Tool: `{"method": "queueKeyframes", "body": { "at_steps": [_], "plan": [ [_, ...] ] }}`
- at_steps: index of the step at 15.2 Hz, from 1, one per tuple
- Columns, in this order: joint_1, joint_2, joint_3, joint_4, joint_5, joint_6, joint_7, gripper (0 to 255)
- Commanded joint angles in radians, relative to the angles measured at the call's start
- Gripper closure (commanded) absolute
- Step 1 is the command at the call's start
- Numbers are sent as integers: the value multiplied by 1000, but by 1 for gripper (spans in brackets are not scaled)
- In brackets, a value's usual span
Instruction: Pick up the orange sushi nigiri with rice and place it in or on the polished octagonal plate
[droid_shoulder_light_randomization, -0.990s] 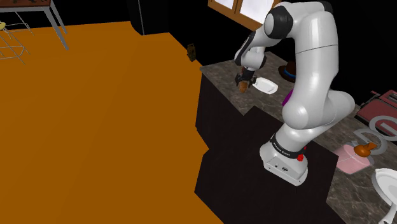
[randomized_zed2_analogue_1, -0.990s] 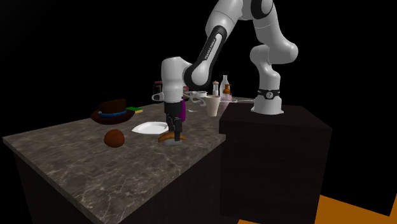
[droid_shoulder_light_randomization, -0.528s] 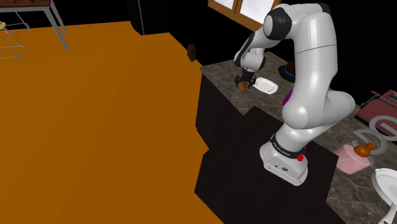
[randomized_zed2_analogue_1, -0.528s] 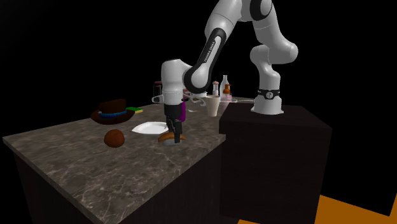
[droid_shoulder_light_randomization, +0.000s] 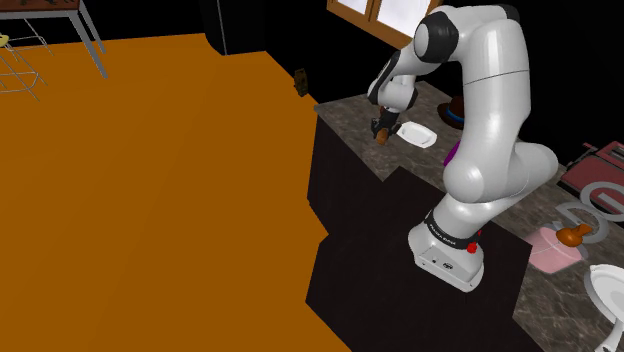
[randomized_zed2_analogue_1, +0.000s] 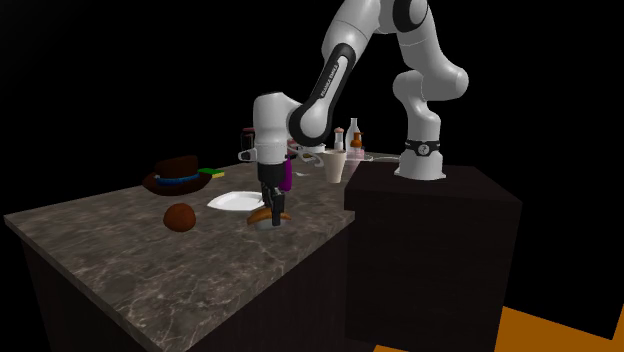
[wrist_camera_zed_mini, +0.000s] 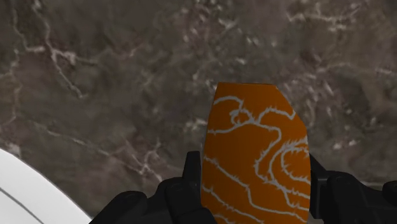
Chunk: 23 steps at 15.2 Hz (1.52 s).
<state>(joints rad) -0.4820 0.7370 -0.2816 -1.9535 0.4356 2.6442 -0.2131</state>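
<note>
Two fingers (wrist_camera_zed_mini: 191, 175) of the tool (wrist_camera_zed_mini: 253, 167) clasp the orange nigiri (wrist_camera_zed_mini: 254, 127), seemingly just above the counter (wrist_camera_zed_mini: 114, 76).

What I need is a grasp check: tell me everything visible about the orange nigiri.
The nigiri is an orange slab with pale wavy streaks, one corner clipped. The end effector clasps its long sides. It is low over the marbled counter beside the white plate; whether it touches the counter is unclear.

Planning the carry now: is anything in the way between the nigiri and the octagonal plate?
Nothing visible does. The nigiri is clasped in the jaws of the gripper, and the white plate lies right beside it with bare counter between. The brown round object sits off that path.
</note>
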Motion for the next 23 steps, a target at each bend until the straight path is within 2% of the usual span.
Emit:
{"method": "queueKeyframes", "body": {
  "at_steps": [1, 20, 23],
  "plan": [
    [0, 3, 0, -1, 0, -1, 0, 255],
    [68, -195, -90, -62, -88, -138, 61, 255],
    [4, -174, -95, -30, -79, -153, -7, 255]
  ]
}}
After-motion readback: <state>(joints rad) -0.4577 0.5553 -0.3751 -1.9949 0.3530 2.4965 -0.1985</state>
